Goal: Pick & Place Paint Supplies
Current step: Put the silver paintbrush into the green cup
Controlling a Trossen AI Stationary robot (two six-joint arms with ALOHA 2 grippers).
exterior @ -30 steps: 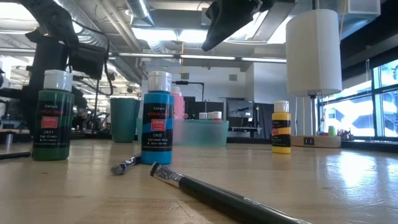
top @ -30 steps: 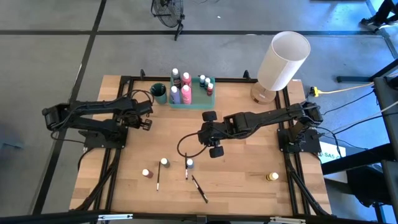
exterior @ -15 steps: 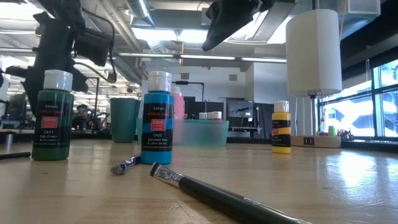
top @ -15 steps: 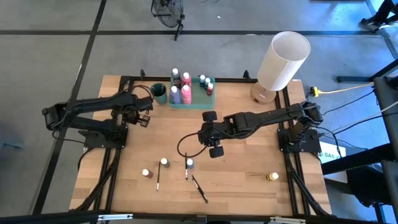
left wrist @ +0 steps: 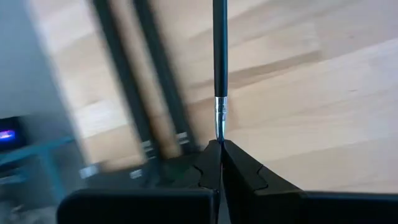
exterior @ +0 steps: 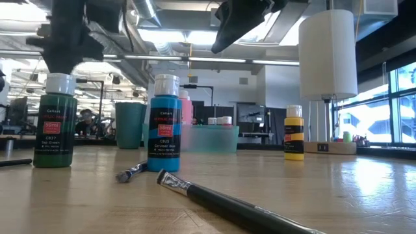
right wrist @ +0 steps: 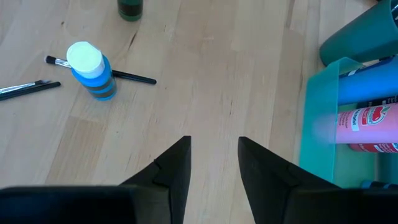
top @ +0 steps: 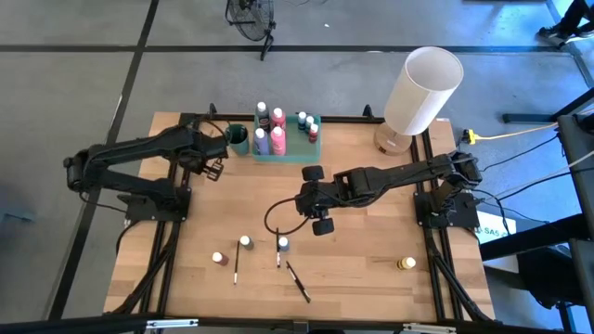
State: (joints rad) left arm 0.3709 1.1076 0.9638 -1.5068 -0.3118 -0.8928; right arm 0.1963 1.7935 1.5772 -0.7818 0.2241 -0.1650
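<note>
The left claw (top: 216, 167), pinched tight on a thin dark paintbrush (left wrist: 219, 68), has risen just beside the dark teal cup (top: 237, 139).

Both arms are dark, near-black, built of slim jointed links, each rising from a black base plate bolted at a side of the desk. A black cable loops loose from the right arm's wrist, and another seems to curl by the left arm's wrist. The jaws are matte black wedges with stepped inner edges.
</note>
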